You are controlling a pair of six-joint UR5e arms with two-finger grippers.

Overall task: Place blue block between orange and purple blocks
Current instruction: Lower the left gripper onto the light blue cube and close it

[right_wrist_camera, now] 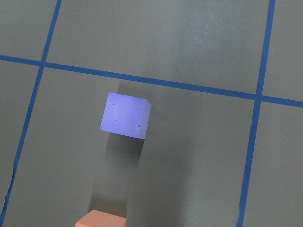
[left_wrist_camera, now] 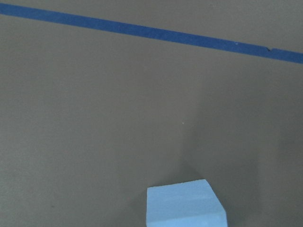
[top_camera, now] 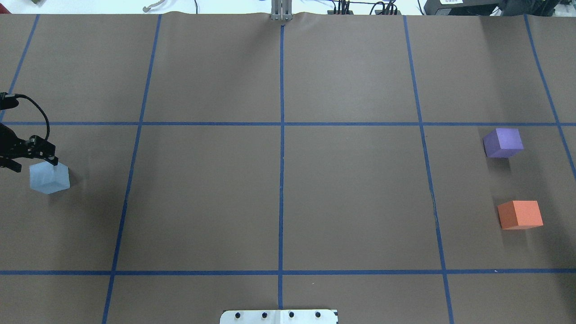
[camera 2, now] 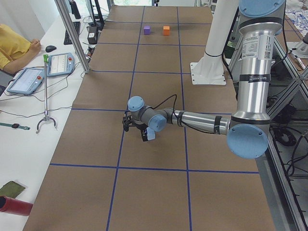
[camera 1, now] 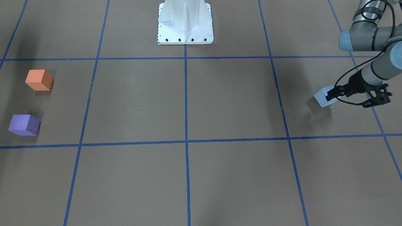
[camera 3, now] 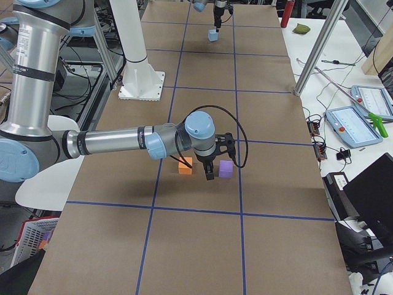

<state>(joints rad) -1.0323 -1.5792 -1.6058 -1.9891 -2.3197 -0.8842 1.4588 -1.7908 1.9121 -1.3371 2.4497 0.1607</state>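
Note:
The light blue block (camera 1: 323, 98) is at the table's end on my left side, also in the overhead view (top_camera: 48, 178). My left gripper (camera 1: 333, 94) is open and hovers by the blue block, which rests on the paper; its shadow lies beside it. The orange block (camera 1: 39, 80) and the purple block (camera 1: 24, 125) sit apart at the opposite end, with a gap between them. My right gripper (camera 3: 209, 173) hovers over that gap and is open.
The white robot base plate (camera 1: 185, 28) stands at mid-table on the robot's side. Blue tape lines (top_camera: 281, 135) grid the brown paper. Tablets (camera 2: 24, 79) and a metal pole (camera 2: 72, 33) stand beside the table on the operators' side.

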